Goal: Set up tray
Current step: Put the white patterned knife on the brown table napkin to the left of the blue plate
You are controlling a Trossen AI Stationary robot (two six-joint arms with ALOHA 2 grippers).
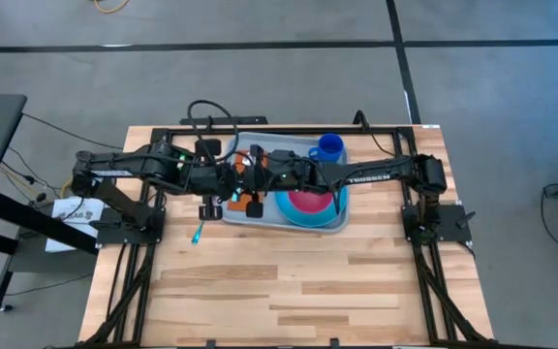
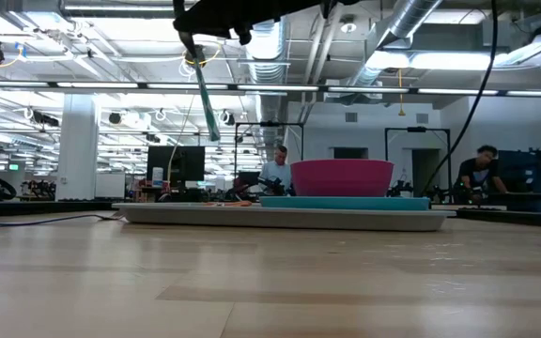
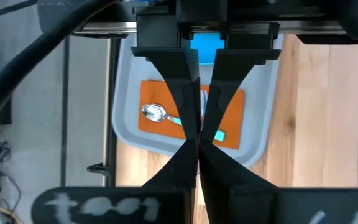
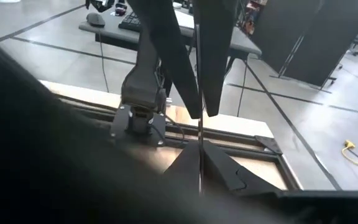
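1. The left hand (image 1: 209, 207) hangs just off the tray's (image 1: 284, 145) 9 o'clock rim. Its fingers are pressed together on a slim teal-handled utensil (image 2: 205, 94) that dangles handle-down; whether it is a fork or a knife is hard to say.
2. To place it well, I would carry it towards 3 o'clock over the orange napkin (image 3: 229, 106) and lower it parallel to the spoon (image 3: 154, 112) lying there. Spread the fingers only once it rests flat.
3. Watch the right arm (image 1: 376, 174), which stretches over the tray's middle, close by.
4. The tray sits at the 12 o'clock end of the pale wood counter (image 1: 289, 291). It carries a pink bowl (image 2: 343, 176) on a blue plate (image 2: 346, 202) and a blue cup (image 1: 329, 147).
5. Beyond is an open workshop with grey floor, ducting overhead and two people (image 2: 278, 164) seated far off.
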